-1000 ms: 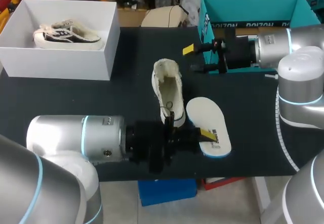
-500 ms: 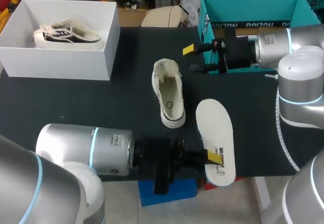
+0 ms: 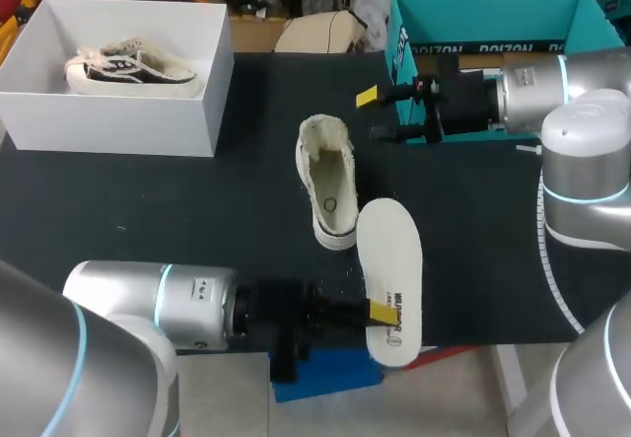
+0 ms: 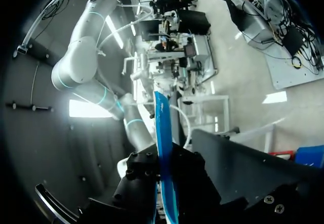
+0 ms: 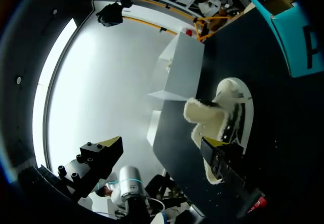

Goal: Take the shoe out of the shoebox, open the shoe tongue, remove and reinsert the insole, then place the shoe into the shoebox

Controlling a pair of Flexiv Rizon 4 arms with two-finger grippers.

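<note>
1. The black table (image 3: pixel 197 200) carries everything noted below.
2. The white shoebox (image 3: pixel 118 121) stands at the far left corner, well apart from both sets of fingers. It holds a second shoe (image 3: pixel 128 70). From the right wrist camera the shoebox (image 5: pixel 177 72) shows beyond the open fingers.
3. A teal box (image 3: pixel 493 13) sits behind the right arm's wrist.
4. The shoe (image 3: pixel 328 185) lies mid-table, opening up, with no finger touching it. From the right wrist, the shoe (image 5: pixel 223 113) lies ahead of the fingers, closer to one of them.
5. The insole (image 3: pixel 389 274) is out of the shoe. It stretches away from the left fingers, and its far end sits just beside the shoe's near end. Its gripped end hangs past the table's near edge. I cannot tell whether it rests on the table.
6. The left gripper (image 3: pixel 380 311) is clamped on the insole. In the left wrist view the insole (image 4: pixel 163 148) stands edge-on, with a finger of the left gripper (image 4: pixel 164 183) pressed on each face.
7. The right gripper (image 3: pixel 380 116) sits past the shoe's far end. Its fingers are spread wide and hold nothing; the right wrist view of the right gripper (image 5: pixel 162 148) confirms this.
</note>
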